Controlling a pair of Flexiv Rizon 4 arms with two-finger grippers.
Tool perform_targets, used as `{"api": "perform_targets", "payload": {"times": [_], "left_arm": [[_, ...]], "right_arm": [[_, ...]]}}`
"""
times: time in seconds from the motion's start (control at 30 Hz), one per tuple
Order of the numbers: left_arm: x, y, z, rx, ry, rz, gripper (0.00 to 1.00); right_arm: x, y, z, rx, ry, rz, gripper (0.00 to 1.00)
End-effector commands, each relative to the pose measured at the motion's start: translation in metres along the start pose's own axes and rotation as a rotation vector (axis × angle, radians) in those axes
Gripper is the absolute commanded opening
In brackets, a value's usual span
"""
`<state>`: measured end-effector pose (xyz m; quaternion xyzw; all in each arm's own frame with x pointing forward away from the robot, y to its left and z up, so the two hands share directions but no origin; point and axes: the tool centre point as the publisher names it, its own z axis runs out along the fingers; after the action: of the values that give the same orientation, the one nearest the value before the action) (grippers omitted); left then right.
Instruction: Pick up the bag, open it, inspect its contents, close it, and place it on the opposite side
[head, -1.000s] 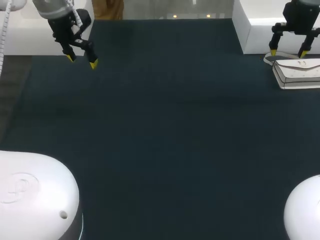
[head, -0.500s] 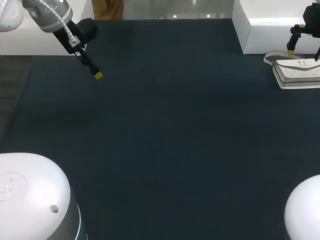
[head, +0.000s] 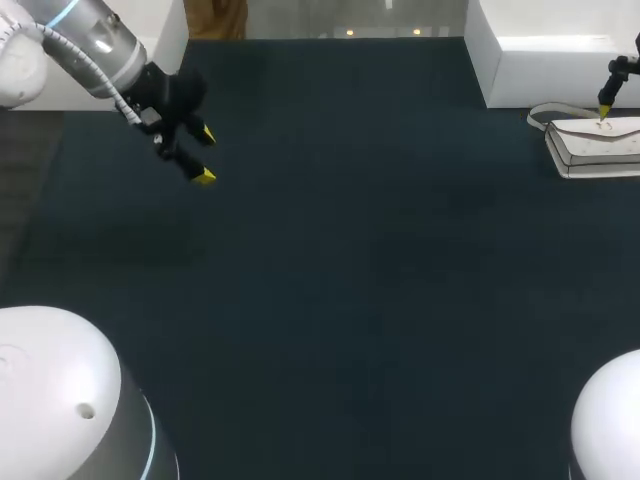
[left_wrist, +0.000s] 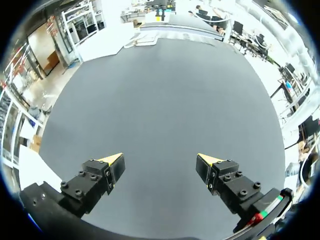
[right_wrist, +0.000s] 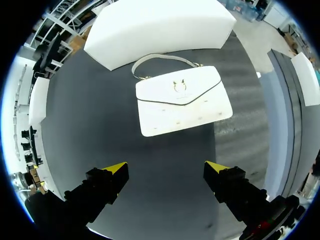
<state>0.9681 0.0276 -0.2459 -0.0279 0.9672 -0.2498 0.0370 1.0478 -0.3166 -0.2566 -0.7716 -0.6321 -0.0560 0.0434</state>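
Nothing of the task looks done yet: the white bag (right_wrist: 180, 100) lies closed on the desk (right_wrist: 150, 150) ahead of the wide, empty right claw (right_wrist: 166, 168), far from the equally wide, empty left claw (left_wrist: 160, 159), so lifting, opening, inspecting, closing and placing all remain.

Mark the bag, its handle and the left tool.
bag (right_wrist: 182, 102), right wrist view, on its flap.
handle (right_wrist: 162, 55), right wrist view, top of its loop.
left tool (left_wrist: 160, 156), left wrist view, midway between its tips.
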Motion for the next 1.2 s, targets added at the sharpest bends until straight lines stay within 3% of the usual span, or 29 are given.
{"api": "perform_targets", "payload": {"times": [0.03,0.73,1.2], "left_arm": [[-0.010,0.005,0.013,0.158,0.112,0.225,1.00],[-0.033,-0.004,0.056,0.199,0.123,0.111,1.00],[-0.037,-0.006,0.060,0.169,0.132,0.092,1.00]], "right_arm": [[-0.010,0.006,0.007,0.009,0.042,0.009,1.00],[-0.048,0.039,0.022,0.017,0.076,0.067,1.00],[-0.075,0.058,0.032,0.016,0.087,0.124,1.00]]}}
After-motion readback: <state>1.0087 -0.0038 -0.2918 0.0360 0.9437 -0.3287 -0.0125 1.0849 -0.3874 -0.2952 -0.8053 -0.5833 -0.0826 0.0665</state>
